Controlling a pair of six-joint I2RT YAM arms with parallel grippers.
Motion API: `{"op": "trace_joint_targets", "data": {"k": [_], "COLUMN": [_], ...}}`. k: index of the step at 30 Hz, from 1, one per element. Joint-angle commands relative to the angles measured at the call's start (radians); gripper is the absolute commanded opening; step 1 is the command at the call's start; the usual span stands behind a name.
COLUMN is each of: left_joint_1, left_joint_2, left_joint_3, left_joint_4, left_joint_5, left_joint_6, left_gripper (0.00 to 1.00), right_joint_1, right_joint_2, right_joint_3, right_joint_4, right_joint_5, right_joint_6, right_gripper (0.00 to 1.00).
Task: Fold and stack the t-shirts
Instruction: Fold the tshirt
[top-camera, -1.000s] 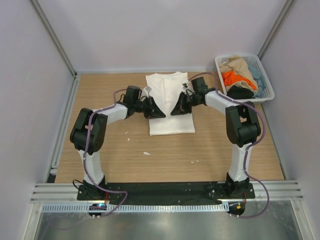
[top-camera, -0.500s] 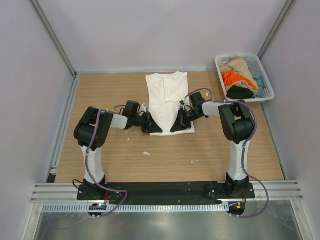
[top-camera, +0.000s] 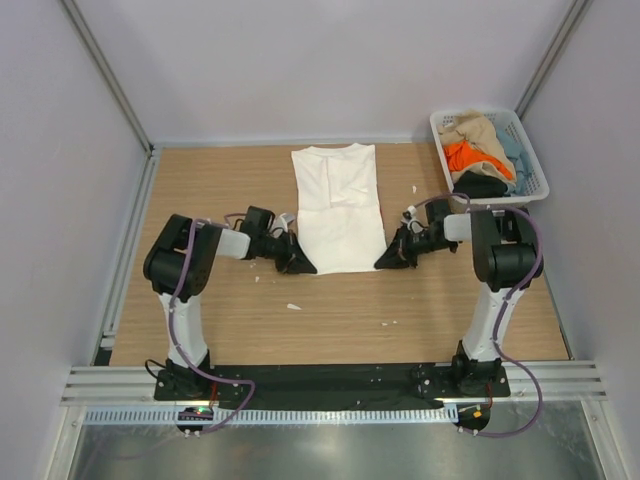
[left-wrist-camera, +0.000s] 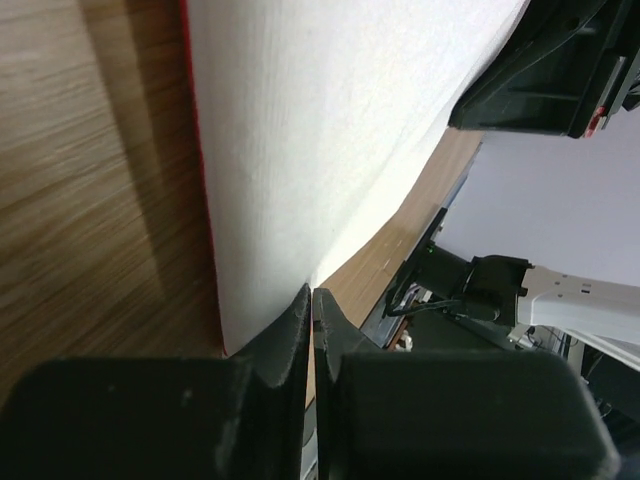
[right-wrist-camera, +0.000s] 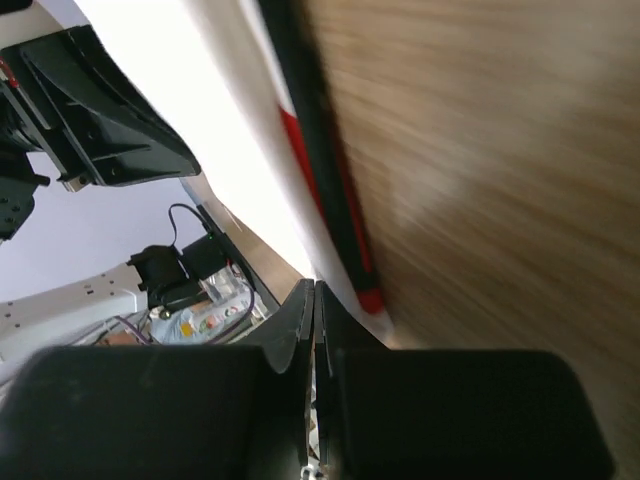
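Observation:
A white t-shirt (top-camera: 338, 205), folded into a long strip, lies flat at the middle back of the table. My left gripper (top-camera: 306, 268) is shut and rests on the table at the shirt's near left corner. My right gripper (top-camera: 382, 264) is shut at the near right corner. In the left wrist view the shut jaws (left-wrist-camera: 312, 292) touch the shirt's edge (left-wrist-camera: 320, 120), with no cloth between them. In the right wrist view the shut jaws (right-wrist-camera: 314, 284) sit beside the shirt (right-wrist-camera: 215, 130), whose red print (right-wrist-camera: 300, 150) shows at the edge.
A white lattice basket (top-camera: 537, 182) stands at the back right. It holds tan (top-camera: 475, 128), orange (top-camera: 465, 157), pale blue (top-camera: 510, 145) and black (top-camera: 480, 186) shirts. Small white scraps (top-camera: 293, 306) lie on the wood. Grey walls close in both sides.
Both grippers slid from the middle of the shirt toward me and outward to its near corners. The shirt's lower part lies about as wide and flat as before.

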Motion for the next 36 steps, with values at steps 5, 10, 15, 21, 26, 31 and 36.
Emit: {"op": "trace_joint_targets", "data": {"k": [5, 10, 15, 21, 26, 31, 36], "left_joint_1": [0.016, 0.009, 0.033, 0.085, 0.104, 0.122, 0.144], "left_joint_2": [-0.106, -0.255, -0.125, 0.137, 0.288, 0.375, 0.406], "left_joint_3": [-0.023, 0.072, 0.279, 0.443, 0.532, 0.551, 0.548], "left_joint_4": [-0.132, -0.185, -0.181, 0.085, 0.288, 0.362, 0.336], "left_joint_5": [0.027, 0.035, 0.030, 0.073, 0.101, 0.085, 0.075], "left_joint_6": [0.006, -0.041, -0.039, -0.164, -0.309, -0.355, -0.337], "left_gripper": [0.12, 0.20, 0.18, 0.11, 0.09, 0.09, 0.08], "right_joint_1": [-0.065, -0.062, -0.008, 0.104, 0.131, 0.084, 0.018], "right_joint_2": [-0.143, -0.241, -0.188, 0.113, 0.303, 0.385, 0.424], "right_joint_3": [-0.016, 0.029, 0.180, 0.499, 0.620, 0.634, 0.613], "right_joint_4": [-0.199, -0.177, 0.007, 0.095, 0.349, 0.426, 0.410], "right_joint_5": [0.178, 0.159, 0.129, 0.109, 0.045, 0.045, 0.053], "right_joint_6": [-0.096, -0.029, 0.155, 0.272, 0.506, 0.553, 0.503], "right_gripper": [0.06, 0.06, 0.06, 0.06, 0.06, 0.06, 0.06]}}
